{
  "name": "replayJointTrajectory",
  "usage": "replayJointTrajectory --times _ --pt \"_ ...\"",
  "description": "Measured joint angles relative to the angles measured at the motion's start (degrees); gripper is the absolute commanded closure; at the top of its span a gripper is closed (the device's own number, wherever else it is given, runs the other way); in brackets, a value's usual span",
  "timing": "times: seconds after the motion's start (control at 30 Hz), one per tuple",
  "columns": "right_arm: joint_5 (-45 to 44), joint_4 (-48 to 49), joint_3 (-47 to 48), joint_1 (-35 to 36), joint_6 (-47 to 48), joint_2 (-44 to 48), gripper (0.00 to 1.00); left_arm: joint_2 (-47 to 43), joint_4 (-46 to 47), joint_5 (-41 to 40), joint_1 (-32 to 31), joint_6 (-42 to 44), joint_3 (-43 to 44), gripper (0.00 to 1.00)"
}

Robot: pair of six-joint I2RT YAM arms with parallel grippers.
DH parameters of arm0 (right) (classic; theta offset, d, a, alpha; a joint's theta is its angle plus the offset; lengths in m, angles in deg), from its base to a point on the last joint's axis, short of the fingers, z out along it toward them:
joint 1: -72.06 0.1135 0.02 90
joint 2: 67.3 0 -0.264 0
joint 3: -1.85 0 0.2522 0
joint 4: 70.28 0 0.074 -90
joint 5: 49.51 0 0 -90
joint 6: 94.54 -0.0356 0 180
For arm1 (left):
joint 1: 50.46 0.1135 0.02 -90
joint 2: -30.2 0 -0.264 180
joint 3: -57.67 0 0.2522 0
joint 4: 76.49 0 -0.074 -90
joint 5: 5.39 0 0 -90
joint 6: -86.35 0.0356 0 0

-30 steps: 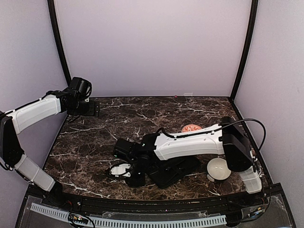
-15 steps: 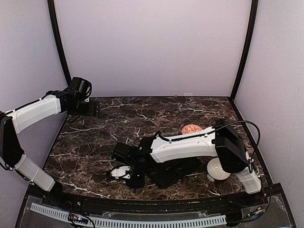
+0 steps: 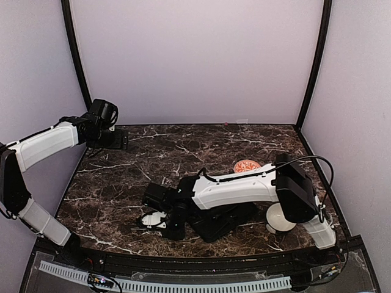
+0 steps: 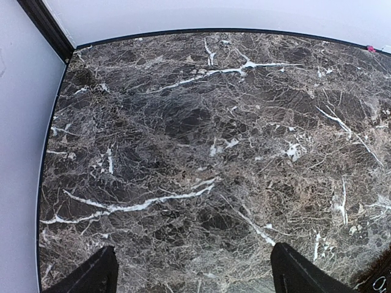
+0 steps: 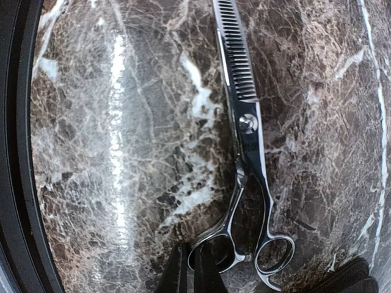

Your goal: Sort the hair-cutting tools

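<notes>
Silver thinning scissors point(image 5: 247, 122) lie flat on the marble in the right wrist view, toothed blade pointing away and both handle loops nearest the camera. My right gripper point(image 5: 193, 249) is shut, and the rim of the left loop runs between its dark fingertips point(image 5: 178, 268). From above, the right gripper point(image 3: 166, 224) is low over the near-left part of the table. My left gripper point(image 3: 120, 141) hangs open over the far left corner with only bare marble between its fingers point(image 4: 91, 278). No comb or sticks are in view.
A flat black case point(image 3: 223, 221) lies under the right forearm. A white bowl point(image 3: 281, 217) stands at the near right and an orange bowl point(image 3: 247, 165) behind it. The table's dark edge point(image 5: 18, 152) runs close to the left of the scissors.
The right gripper has closed from partly open onto the scissors' left loop. The right arm has shifted slightly to the left. The left arm has not moved.
</notes>
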Motion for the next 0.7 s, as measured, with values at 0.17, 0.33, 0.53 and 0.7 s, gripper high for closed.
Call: replayJointTrajectory --times 0.17,0.33,0.53,0.7 --pt "-2.32 -0.83 1.01 0.04 1.57 -0.28 1.00 0.00 0.00 -0.02 0.00 0.04 0.00 0.11" --pt "-3.98 -1.73 1.20 -0.07 3.80 0.07 1.00 0.00 0.04 -0.31 0.00 0.57 0.00 0.11" --pt "-3.96 -3.21 1.16 -1.40 6.05 5.55 1.00 -0.31 0.76 -1.20 0.00 1.99 -0.33 0.13" --pt "-3.48 -2.82 -1.73 -5.38 6.99 15.32 1.00 -2.58 1.88 1.62 -0.04 2.99 -1.70 0.17"
